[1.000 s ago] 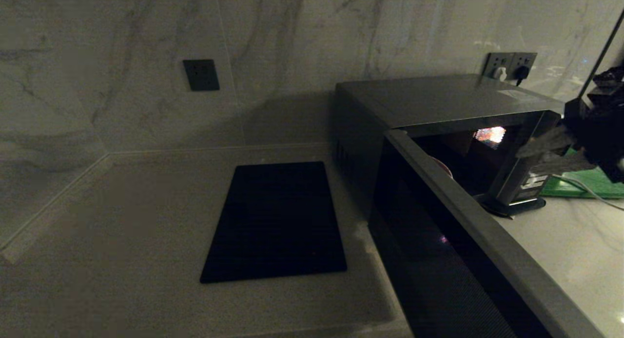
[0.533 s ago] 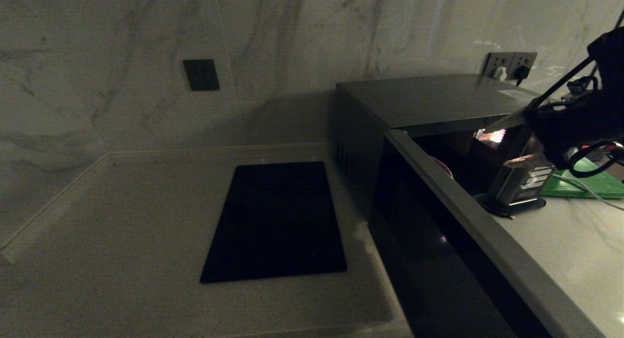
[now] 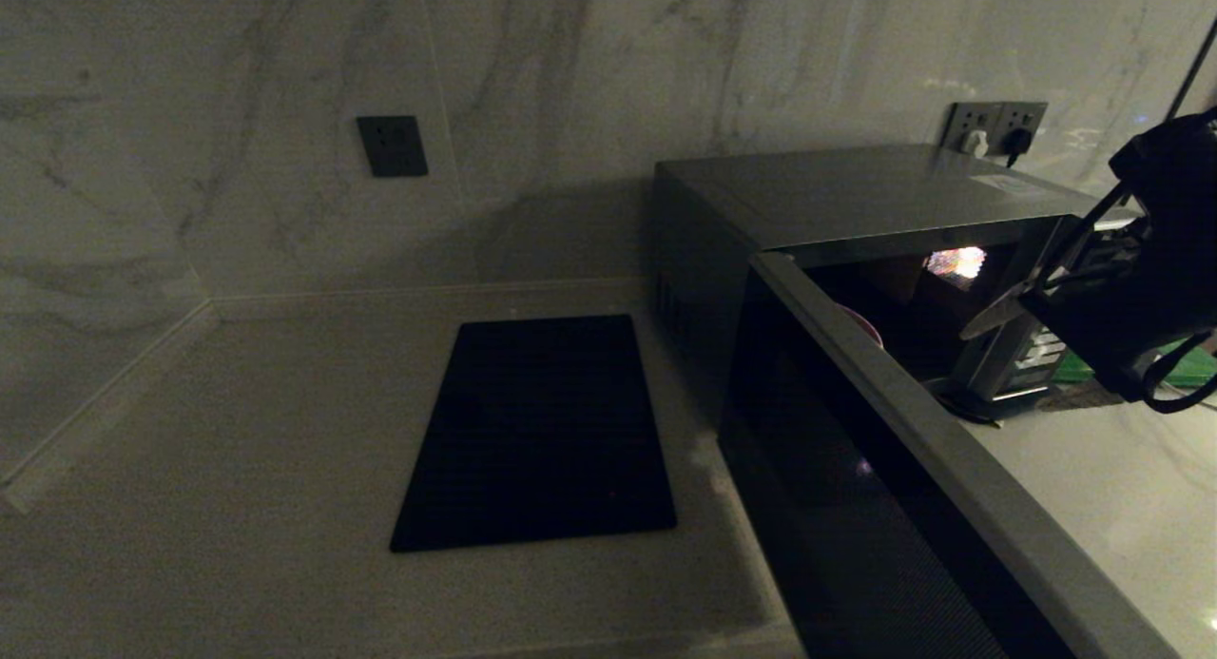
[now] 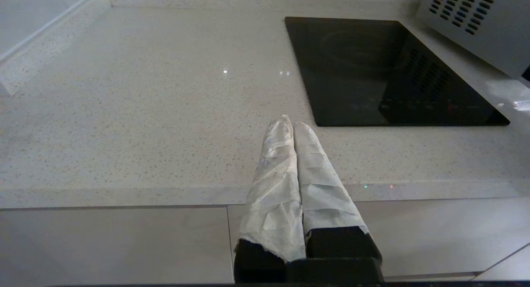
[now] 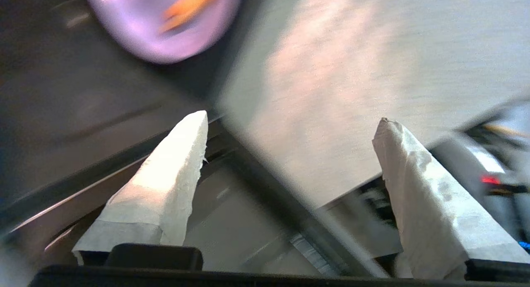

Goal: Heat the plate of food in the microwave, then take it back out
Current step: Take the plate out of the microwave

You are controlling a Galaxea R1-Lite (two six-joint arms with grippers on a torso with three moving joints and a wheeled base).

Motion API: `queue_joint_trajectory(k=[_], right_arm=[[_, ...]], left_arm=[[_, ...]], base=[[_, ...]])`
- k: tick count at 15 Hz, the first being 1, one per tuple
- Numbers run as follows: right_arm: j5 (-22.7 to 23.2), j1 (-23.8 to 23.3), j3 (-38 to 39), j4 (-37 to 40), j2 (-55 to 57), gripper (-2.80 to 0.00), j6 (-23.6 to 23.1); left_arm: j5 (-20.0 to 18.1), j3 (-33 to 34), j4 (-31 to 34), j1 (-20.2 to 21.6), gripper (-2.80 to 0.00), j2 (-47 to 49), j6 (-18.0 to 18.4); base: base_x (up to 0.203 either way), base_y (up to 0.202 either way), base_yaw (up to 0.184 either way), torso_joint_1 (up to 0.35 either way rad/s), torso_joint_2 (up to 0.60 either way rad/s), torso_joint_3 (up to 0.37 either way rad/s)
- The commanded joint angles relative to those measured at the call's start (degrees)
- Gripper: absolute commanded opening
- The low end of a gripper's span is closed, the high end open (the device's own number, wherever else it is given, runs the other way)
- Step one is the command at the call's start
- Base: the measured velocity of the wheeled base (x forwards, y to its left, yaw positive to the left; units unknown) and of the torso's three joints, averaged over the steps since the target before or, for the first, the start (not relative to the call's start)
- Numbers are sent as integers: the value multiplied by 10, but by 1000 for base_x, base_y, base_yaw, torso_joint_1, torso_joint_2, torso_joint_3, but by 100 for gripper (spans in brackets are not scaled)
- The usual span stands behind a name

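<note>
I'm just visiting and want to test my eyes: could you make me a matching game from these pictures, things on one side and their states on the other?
Things:
1. microwave
2. plate
3. left gripper
4. right gripper

States:
A. fingers pressed together
B. door swung open
C. fingers spread wide, holding nothing
D. inside the oven, bearing orange sticks

Pairs: 1-B, 2-D, 3-A, 4-C

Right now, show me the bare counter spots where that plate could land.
Bare: the counter between the wall corner and the black cooktop, and its front strip by the parked left tool. Crowded: right of the open microwave, where the right tool hangs before the green board.
</note>
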Motion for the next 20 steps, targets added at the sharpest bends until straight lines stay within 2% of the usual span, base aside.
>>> queue_joint_trajectory(k=[1,5,8,10,13,20], right_arm=[[-39,22,3,-6,15,0,57],[-81,46,-47,-66,106,0,167],[-86,52,-50,-98,158,0,216],[-78,50,-54,-104,167,0,220],[-36,49,-65,-121,178,0,219],[-22,43,-66,-146,206,0,216]], left_arm=[[0,0,0,0,-280,1,-1],[1,0,0,0,-280,1,0],[0,0,0,0,-280,1,0],[0,0,0,0,-280,1,-1],[0,0,0,0,-280,1,-1],[0,0,0,0,-280,1,-1]], base=[[0,0,0,0,0,0],[0,0,0,0,0,0],[0,0,0,0,0,0],[0,0,0,0,0,0],[0,0,0,0,0,0],[0,0,0,0,0,0]])
